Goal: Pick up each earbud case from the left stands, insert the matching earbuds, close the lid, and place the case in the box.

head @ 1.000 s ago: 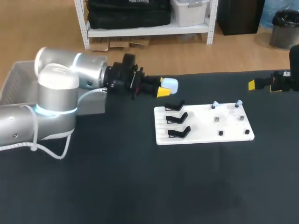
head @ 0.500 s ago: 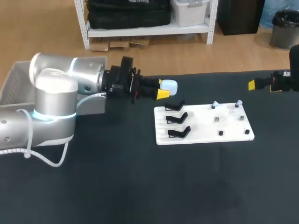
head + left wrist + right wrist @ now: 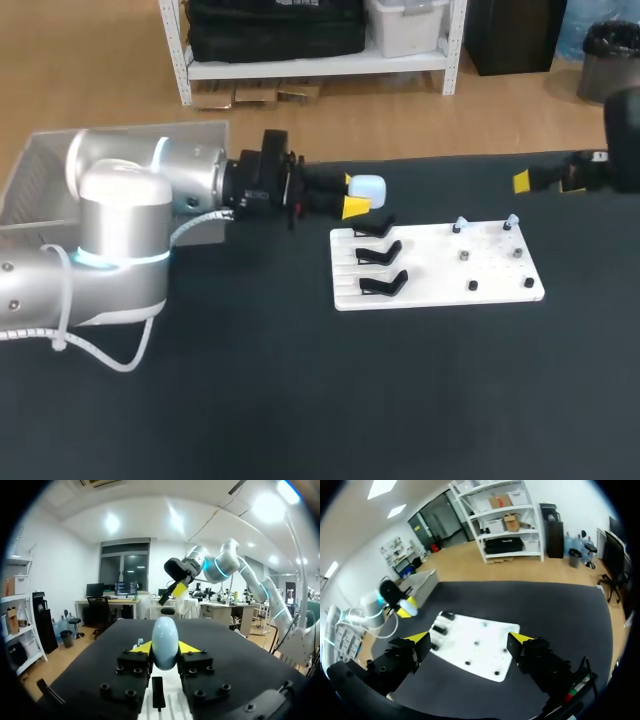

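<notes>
Left gripper [image 3: 357, 195] clamped on case [image 3: 368, 187], barely shifted, hovering near stands [image 3: 378, 255]. Right gripper [image 3: 469, 642], fingers spread and empty, edged inward. Earbud insertion likely next; box [image 3: 40, 170] step pending.

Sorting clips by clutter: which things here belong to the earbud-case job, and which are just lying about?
Job: earbud case, held in left gripper; black stands; white board; small pieces on its right half; grey box.
Also in use: right gripper, open, at the table's right edge.
</notes>
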Robot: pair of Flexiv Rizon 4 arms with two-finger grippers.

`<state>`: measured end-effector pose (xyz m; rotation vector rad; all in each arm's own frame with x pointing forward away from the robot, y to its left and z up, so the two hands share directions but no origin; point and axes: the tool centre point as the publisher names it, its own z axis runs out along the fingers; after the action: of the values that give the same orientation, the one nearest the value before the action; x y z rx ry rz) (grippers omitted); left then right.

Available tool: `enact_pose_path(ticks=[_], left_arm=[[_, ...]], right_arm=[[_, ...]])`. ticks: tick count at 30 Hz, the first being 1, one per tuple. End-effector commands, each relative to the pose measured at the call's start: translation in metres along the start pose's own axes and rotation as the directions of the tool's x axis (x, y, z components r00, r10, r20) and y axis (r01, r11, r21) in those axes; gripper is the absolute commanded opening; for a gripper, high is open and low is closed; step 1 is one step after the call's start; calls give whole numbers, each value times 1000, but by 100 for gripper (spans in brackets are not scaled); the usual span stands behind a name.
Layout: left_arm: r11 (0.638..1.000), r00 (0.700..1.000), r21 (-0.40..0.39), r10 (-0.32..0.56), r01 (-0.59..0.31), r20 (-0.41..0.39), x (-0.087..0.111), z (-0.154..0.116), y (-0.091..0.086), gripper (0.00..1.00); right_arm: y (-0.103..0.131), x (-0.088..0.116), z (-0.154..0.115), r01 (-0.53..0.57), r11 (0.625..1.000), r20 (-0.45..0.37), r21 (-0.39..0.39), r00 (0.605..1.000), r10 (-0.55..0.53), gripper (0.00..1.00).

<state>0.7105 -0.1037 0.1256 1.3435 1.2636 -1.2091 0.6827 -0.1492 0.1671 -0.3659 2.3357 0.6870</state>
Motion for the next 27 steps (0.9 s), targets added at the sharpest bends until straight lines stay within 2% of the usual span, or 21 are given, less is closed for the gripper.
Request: enact_pose_path(ticks=[1, 5, 10, 16, 27], left_arm=[[1000, 1000, -15, -5, 5, 12, 3, 3, -6, 0], [1000, 1000, -12, -13, 13, 20, 5, 6, -7, 0], [1000, 1000, -8, -20, 20, 18, 8, 8, -7, 0], [1000, 1000, -13, -24, 24, 15, 12, 7, -7, 0], [1000, 1000, -22, 9, -9, 5, 17, 7, -6, 0]], right_arm=[[23, 3, -4, 19, 1000, -33, -3, 999, -19, 100], [48, 7, 5, 42, 999, -81, -20, 996, -43, 100], [79, 10, 19, 70, 997, -102, -35, 992, -73, 100], [108, 15, 37, 106, 994, -127, -16, 986, -108, 100], [136, 22, 59, 116, 993, -172, -37, 978, -121, 100]])
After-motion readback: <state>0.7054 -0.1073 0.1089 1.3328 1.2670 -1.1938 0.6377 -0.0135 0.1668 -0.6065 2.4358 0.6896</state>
